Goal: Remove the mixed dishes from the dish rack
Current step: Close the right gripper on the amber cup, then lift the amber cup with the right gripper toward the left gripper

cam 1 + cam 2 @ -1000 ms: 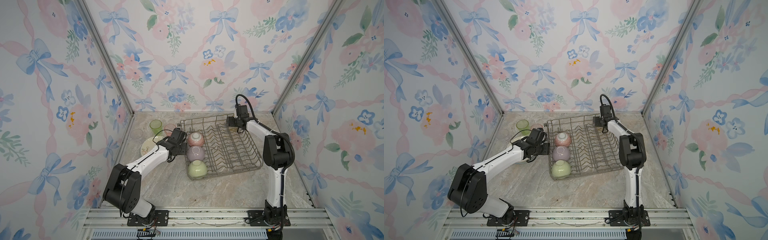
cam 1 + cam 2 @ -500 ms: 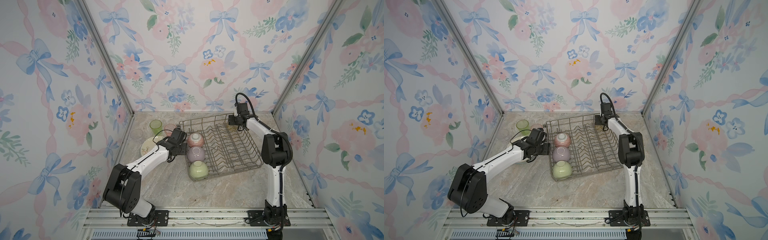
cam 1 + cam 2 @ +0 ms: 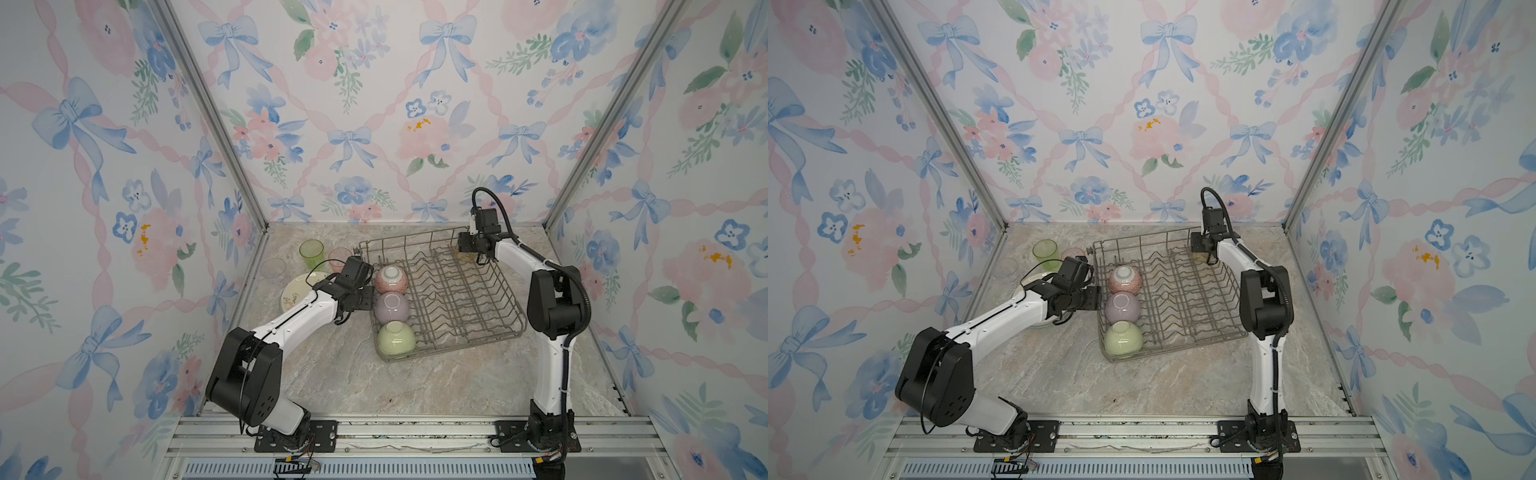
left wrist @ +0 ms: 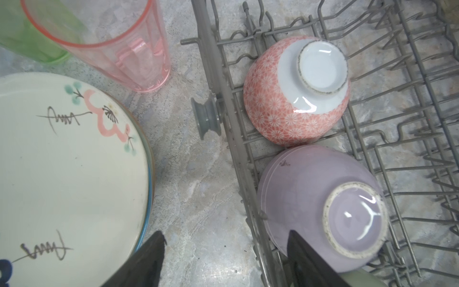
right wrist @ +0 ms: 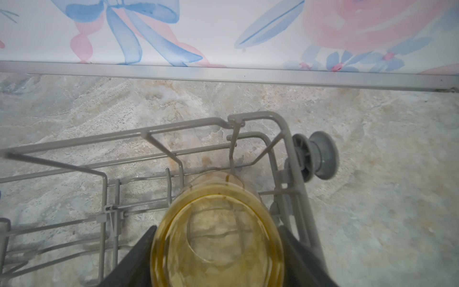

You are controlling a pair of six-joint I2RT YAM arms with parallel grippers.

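Upturned in a row along the left side of the rack [image 3: 457,299]: pink bowl [image 3: 391,279], lilac bowl [image 4: 310,193], green bowl [image 3: 395,338]. At the left gripper [image 4: 224,238], jaws spread, one finger over the lilac bowl, one outside the rack wall. At the right gripper [image 5: 217,231], in the far right corner, jaws seemingly pinching an amber tumbler [image 5: 218,248], though blurred. Out on the table [image 3: 332,374] left of the rack: plate [image 4: 62,174], green tumbler [image 3: 311,252], pink tumbler [image 3: 340,257].

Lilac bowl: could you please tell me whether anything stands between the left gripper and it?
Yes. The grey side rail of the dish rack runs between the open left gripper and the lilac bowl, which sits upside down just inside it. One fingertip is outside, over the counter; the other overlaps the bowl's side.
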